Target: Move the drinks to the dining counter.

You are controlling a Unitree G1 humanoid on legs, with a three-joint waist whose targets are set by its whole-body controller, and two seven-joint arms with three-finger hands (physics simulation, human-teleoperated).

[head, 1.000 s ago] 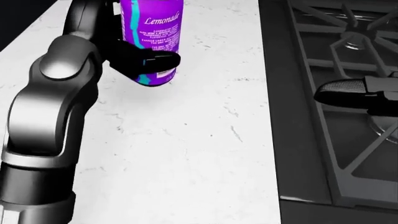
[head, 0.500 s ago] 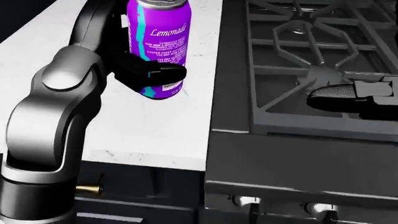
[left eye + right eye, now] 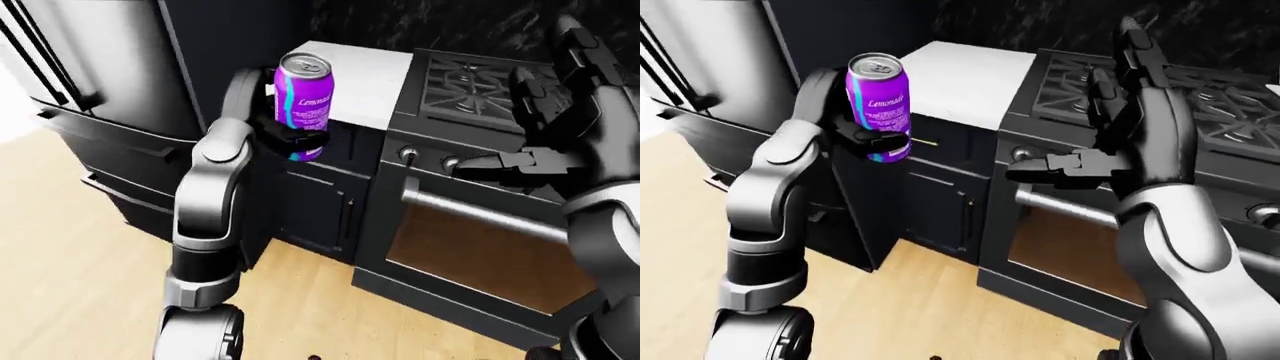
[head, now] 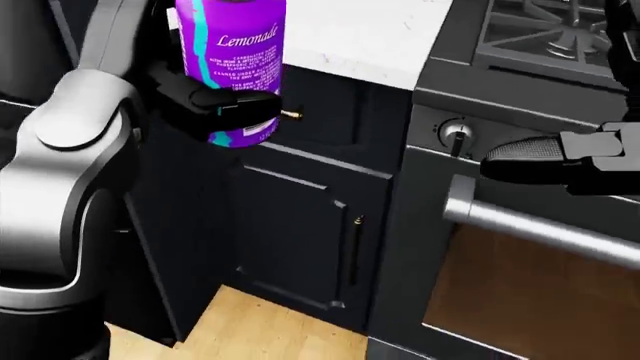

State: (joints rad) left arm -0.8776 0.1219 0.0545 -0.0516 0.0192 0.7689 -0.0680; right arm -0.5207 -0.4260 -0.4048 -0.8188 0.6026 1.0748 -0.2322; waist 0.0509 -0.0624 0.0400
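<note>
A purple Lemonade can [image 3: 303,101] stands upright in the air, held by my left hand [image 3: 297,140]. The hand's dark fingers [image 4: 228,100] wrap round the can's lower half. In the head view the can hangs before the dark cabinet, left of and below the white counter's edge [image 4: 372,71]. My right hand [image 3: 1110,127] is raised before the stove with its fingers together. It is open and holds nothing. No other drink is in view.
The white marble counter [image 3: 365,71] sits between a tall steel fridge [image 3: 90,67] on the left and a black gas stove [image 3: 1210,97] on the right. An oven door with a bar handle [image 3: 470,214] is below the stove. Wooden floor [image 3: 80,255] lies below.
The whole picture has shifted: the camera has drawn away from the counter, so the cabinets, oven and floor now show. The can stays in my left hand, now off the countertop.
</note>
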